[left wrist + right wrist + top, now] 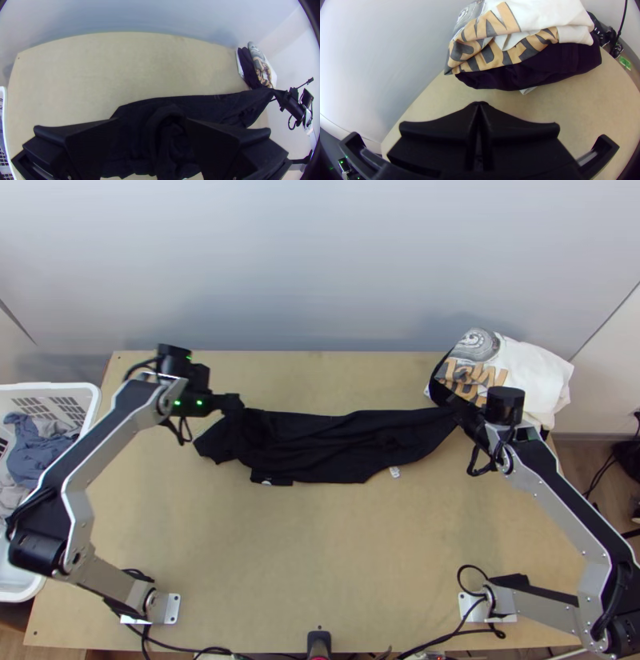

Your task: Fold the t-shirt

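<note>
The black t-shirt (344, 440) lies bunched in a long band across the table, its left end crumpled. My left gripper (234, 404) is at that left end; in the left wrist view the same gripper (151, 130) stands open, with folds of the t-shirt (200, 106) between and beneath its fingers. At the other end my right gripper (464, 412) holds a corner, drawn out to a point. In the right wrist view the right gripper (480, 105) is shut, with a bit of black cloth at the tips.
A pile of folded clothes (528, 376), white with printed letters over dark cloth, sits at the table's back right, close behind my right gripper. A white basket (94, 412) with clothes stands off the left edge. Bare wood (320, 548) lies in front of the t-shirt.
</note>
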### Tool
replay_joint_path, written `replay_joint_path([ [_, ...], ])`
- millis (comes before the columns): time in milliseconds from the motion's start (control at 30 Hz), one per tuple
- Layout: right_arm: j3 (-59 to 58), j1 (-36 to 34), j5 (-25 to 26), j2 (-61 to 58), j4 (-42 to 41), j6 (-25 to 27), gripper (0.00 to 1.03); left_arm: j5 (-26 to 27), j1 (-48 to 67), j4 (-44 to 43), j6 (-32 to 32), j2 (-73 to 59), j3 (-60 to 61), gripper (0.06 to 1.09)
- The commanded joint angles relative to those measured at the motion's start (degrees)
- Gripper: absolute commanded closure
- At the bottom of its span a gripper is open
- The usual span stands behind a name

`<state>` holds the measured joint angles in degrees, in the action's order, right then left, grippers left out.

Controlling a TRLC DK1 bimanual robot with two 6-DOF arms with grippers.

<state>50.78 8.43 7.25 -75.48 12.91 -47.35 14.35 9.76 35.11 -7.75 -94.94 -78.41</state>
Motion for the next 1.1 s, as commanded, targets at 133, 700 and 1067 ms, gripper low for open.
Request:
replay_joint_path([
  [133, 0.28, 0.71, -0.04, -0.45, -0.6, -0.72, 1.0, -0.64, -1.85, 15.07, 7.92, -1.22, -4.38, 0.13],
  [700, -0.42, 1.07, -0.04, -0.89, -0.6, -1.34, 1.0, 19.4, -9.06, 24.3, -45.6, -5.26, 1.33, 0.26],
  [1067, 0.19, 0.8, -0.04, -1.69, -0.6, -0.81, 1.0, 20.37, -7.12, 21.58, -58.96, -11.85, 1.95, 0.12],
])
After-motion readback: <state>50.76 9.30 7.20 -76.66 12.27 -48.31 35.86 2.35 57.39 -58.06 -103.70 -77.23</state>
